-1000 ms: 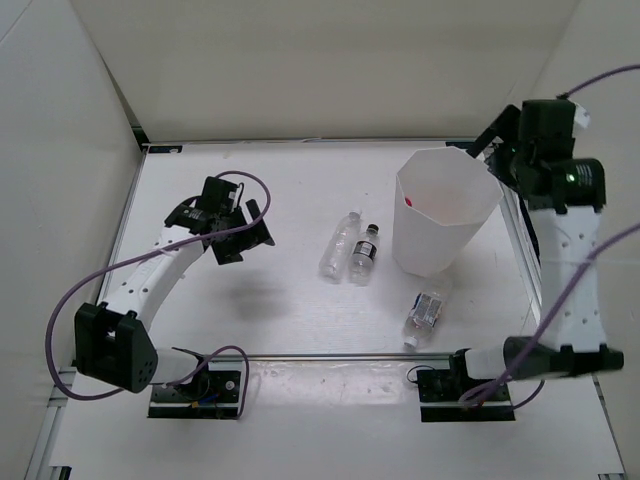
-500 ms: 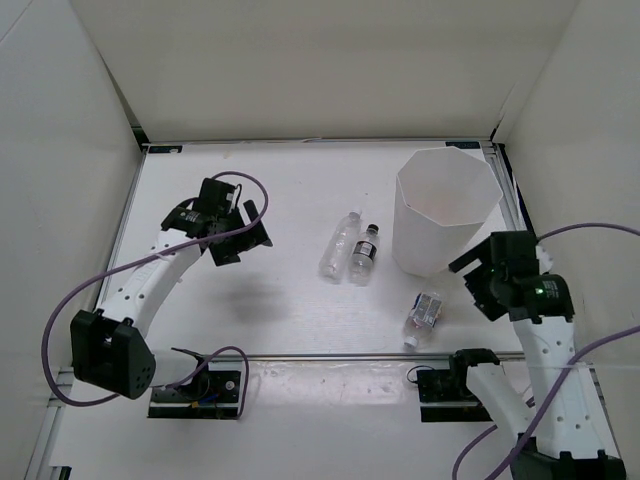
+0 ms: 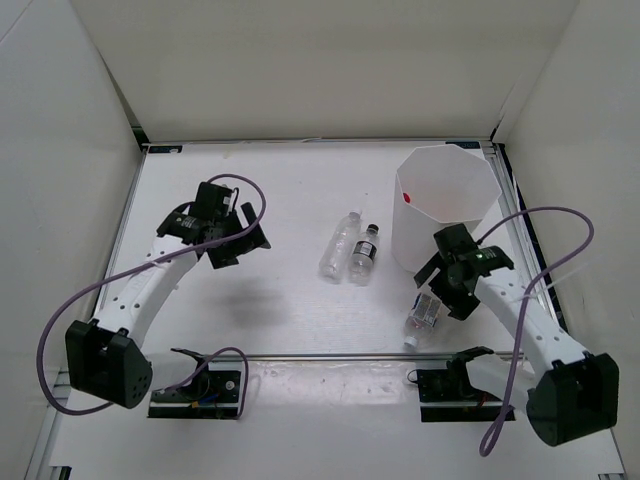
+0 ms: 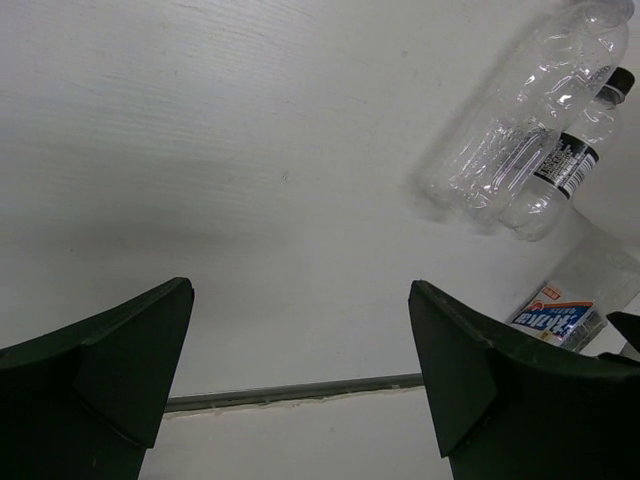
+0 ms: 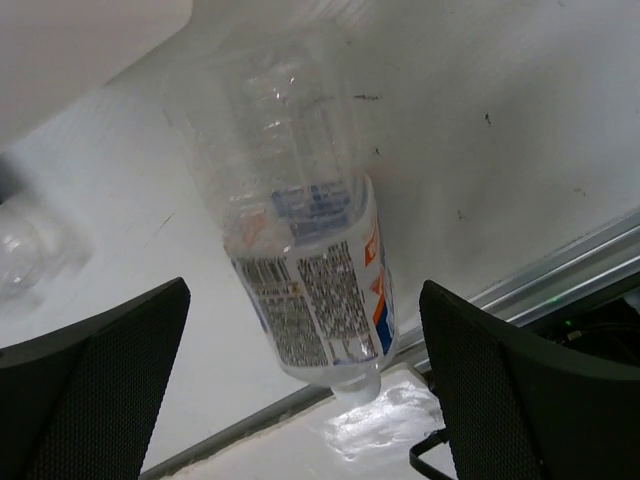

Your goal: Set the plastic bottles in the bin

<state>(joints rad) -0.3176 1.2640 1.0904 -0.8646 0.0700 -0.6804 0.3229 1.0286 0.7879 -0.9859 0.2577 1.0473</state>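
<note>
The white faceted bin (image 3: pixel 478 222) stands at the back right; a small red spot shows inside its left wall. A plain white-capped bottle (image 3: pixel 340 243) and a black-capped bottle (image 3: pixel 364 253) lie side by side mid-table, also in the left wrist view (image 4: pixel 520 120) (image 4: pixel 562 165). The blue-white labelled bottle (image 3: pixel 422 316) lies in front of the bin. My right gripper (image 3: pixel 437 292) is open just above it, and the bottle (image 5: pixel 300 250) lies between the fingers (image 5: pixel 500 380). My left gripper (image 3: pixel 243 245) is open and empty, left of the bottles.
A metal rail (image 3: pixel 330 354) runs along the table's near edge, close to the labelled bottle's cap. White walls enclose the table on the left, back and right. The bin's base (image 5: pixel 80 40) is right behind the labelled bottle.
My right arm has swung from high beside the bin down and left to just above the blue-white labelled bottle. The left arm has barely moved.
</note>
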